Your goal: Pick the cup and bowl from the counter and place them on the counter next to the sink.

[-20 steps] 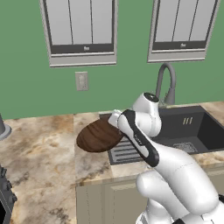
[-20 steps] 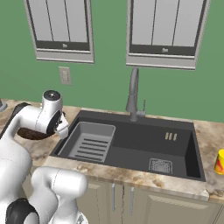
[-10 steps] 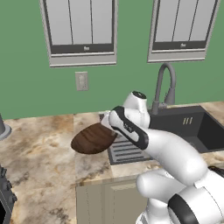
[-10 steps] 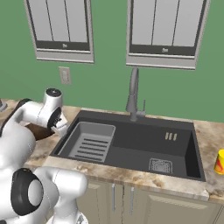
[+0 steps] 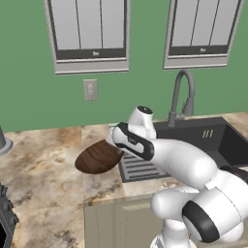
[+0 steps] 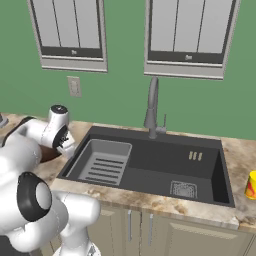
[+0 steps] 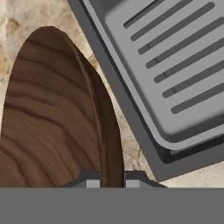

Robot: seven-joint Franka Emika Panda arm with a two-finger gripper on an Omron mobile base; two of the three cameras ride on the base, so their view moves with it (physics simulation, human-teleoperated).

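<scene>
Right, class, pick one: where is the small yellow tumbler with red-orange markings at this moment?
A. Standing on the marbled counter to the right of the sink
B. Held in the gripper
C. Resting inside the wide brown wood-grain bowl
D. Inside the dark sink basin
A: the small yellow tumbler stands on the marbled counter just right of the dark sink, while the gripper is shut on the brown wood-grain bowl.

Bare counter [image 5: 43,164] left of sink [image 5: 203,140]
</scene>
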